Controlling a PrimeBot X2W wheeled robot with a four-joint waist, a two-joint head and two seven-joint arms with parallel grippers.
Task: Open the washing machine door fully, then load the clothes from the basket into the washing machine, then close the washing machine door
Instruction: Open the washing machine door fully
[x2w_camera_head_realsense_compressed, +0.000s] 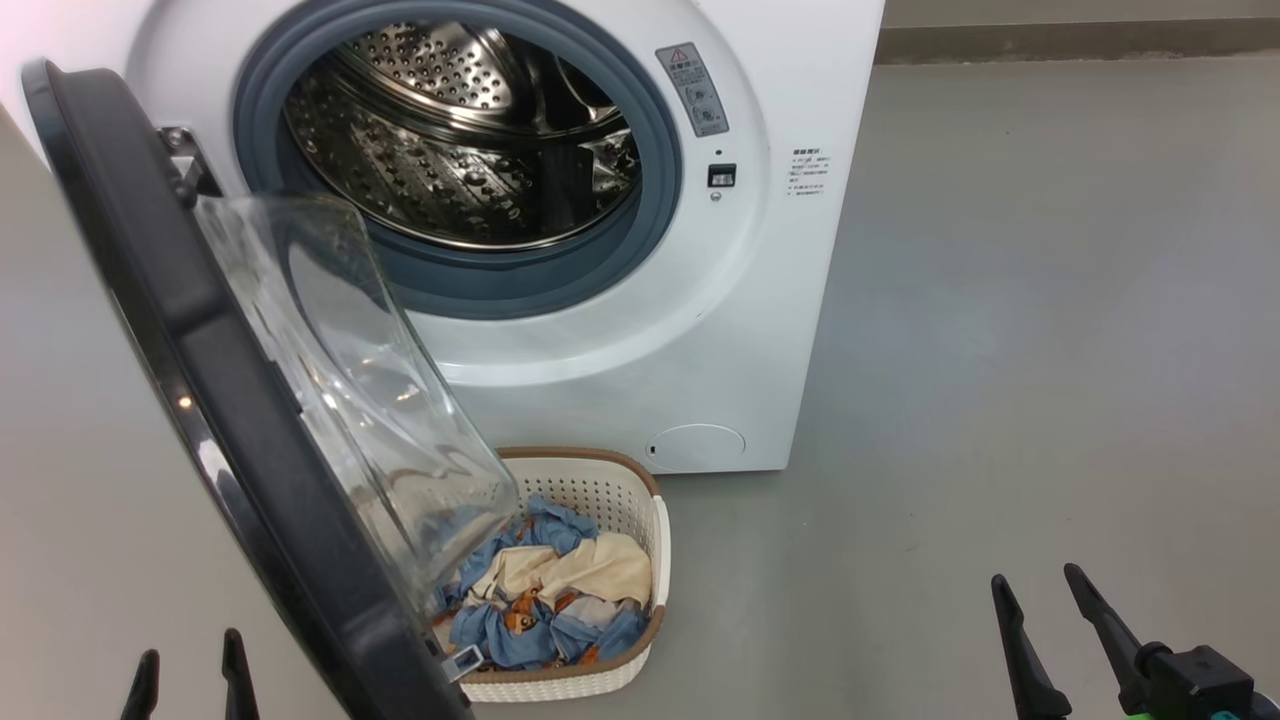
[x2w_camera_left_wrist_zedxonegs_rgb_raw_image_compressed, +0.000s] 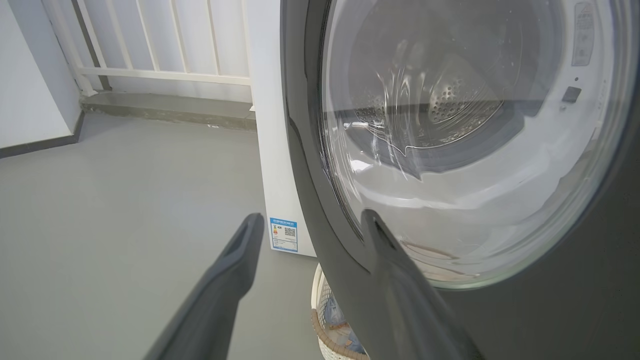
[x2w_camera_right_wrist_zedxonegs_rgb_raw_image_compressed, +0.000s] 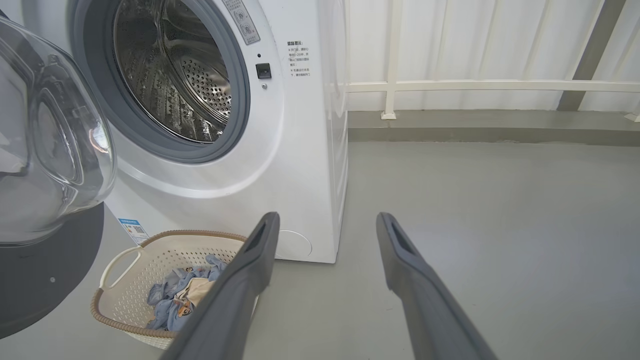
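Washing machine (x2w_camera_head_realsense_compressed: 700, 330) stood on the grey floor (x2w_camera_head_realsense_compressed: 1000, 350), white body facing the robot. Washing machine door (x2w_camera_head_realsense_compressed: 200, 350) was swung open on its left-side hinge, dark frame edge-on in the head view, and its clear glass bowl (x2w_camera_head_realsense_compressed: 350, 380) pointed toward the opening. Grey gasket (x2w_camera_head_realsense_compressed: 660, 190) and perforated steel drum (x2w_camera_head_realsense_compressed: 450, 130) were exposed; no laundry was seen in the drum.

Basket (x2w_camera_head_realsense_compressed: 660, 560) sat on the floor just in front of the machine's lower front, partly under the open door. Clothes (x2w_camera_head_realsense_compressed: 560, 590) lay inside it: blue fabric with orange prints and a cream piece on top.

Left gripper (x2w_camera_head_realsense_compressed: 190, 645) was spread and held nothing; in its wrist view one finger overlapped the door's outer face, contact unclear. Right gripper (x2w_camera_head_realsense_compressed: 1033, 573) was spread and held nothing, over bare floor to the right of the basket. Blue energy label (x2w_camera_left_wrist_zedxonegs_rgb_raw_image_compressed: 284, 234) was on the machine's front, at its lower left corner.
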